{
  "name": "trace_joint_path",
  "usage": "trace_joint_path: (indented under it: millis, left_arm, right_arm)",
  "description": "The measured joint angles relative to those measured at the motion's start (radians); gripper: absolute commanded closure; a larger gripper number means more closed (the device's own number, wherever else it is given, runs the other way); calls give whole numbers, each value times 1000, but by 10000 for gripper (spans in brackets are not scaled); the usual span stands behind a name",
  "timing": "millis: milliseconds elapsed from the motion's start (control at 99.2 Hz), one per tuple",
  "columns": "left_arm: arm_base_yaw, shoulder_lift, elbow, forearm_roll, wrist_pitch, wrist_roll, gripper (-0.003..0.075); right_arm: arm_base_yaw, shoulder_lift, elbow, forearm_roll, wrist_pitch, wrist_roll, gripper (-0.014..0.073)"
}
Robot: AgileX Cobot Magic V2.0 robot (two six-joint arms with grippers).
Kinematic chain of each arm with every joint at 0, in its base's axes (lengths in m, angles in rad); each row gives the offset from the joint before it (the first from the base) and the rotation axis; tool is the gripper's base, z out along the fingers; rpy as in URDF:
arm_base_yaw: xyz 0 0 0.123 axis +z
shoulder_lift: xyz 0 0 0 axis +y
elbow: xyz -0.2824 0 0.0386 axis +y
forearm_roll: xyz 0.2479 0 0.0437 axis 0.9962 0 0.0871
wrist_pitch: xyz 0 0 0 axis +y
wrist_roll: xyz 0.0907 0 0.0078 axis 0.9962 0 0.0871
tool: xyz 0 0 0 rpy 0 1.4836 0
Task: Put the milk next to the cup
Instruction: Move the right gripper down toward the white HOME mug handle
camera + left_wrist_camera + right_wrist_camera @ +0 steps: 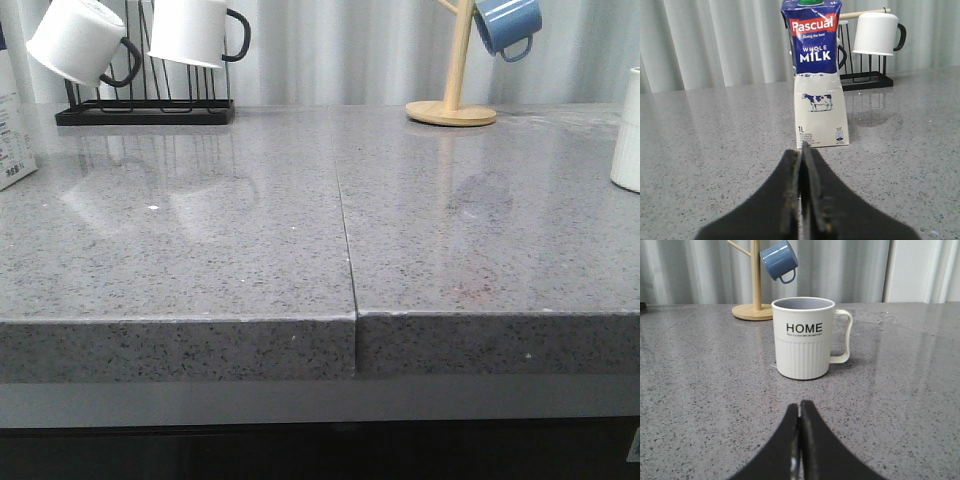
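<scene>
milk (817, 75) stands upright on the counter (250, 240) at 12 o'clock of the left end effector (802, 150), long axis vertical, near but apart; left arm is the nearer one, its jaws pressed together and empty. cup (805, 337) sits upright at 12 o'clock of the right end effector (800, 407), also closed on nothing, handle at 3 o'clock; in the front view carton and cup sit at opposite edges, well apart. black mug rack (867, 80) behind the milk at 1 o'clock, wooden mug tree (756, 285) with blue mug (780, 261) behind the cup at 11 o'clock; nothing blocks the path between, I judge.

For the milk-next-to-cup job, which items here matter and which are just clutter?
Job items:
tall blue-and-white milk carton
white ribbed ceramic HOME mug

Clutter:
two plain white black-handled mugs on a black wire rack
blue mug on a wooden mug tree
</scene>
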Motion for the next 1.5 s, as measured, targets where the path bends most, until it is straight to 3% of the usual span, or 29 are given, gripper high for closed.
trace_joint_path:
  millis: [302,504,826,1028,1149,1350,1501]
  left_arm:
    - [0,0,0,0,0,0,741]
    - [0,0,0,0,0,0,741]
    - [0,0,0,0,0,0,741]
    - [0,0,0,0,0,0,741]
    - [0,0,0,0,0,0,741]
    - [0,0,0,0,0,0,741]
    - [0,0,0,0,0,0,741]
  right_arm:
    - [0,0,-3,0,-29,0,713]
    - [0,22,-138,10,83,0,713]
    - [0,367,-431,13,330,0,713]
    - [0,548,-501,20,324,0,705]
    - [0,605,-501,17,295,0,582]
    - [0,642,-501,2,282,0,176]
    - [0,674,-501,-7,238,0,159]
